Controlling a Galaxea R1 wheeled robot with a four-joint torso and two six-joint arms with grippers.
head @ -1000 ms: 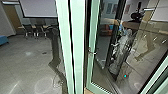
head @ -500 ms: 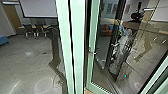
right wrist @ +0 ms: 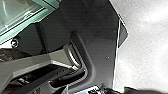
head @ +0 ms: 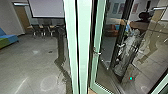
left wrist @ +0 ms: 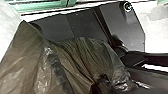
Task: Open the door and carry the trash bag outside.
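Green post edges (head: 84, 50) beside open grey floor (head: 30, 65), brown trash bag (left wrist: 77, 60), each pincer's state unclear

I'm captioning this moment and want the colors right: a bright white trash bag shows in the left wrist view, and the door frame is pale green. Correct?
The bag's color is wrong: the left wrist view shows the trash bag as dark brown. The door frame is pale green.
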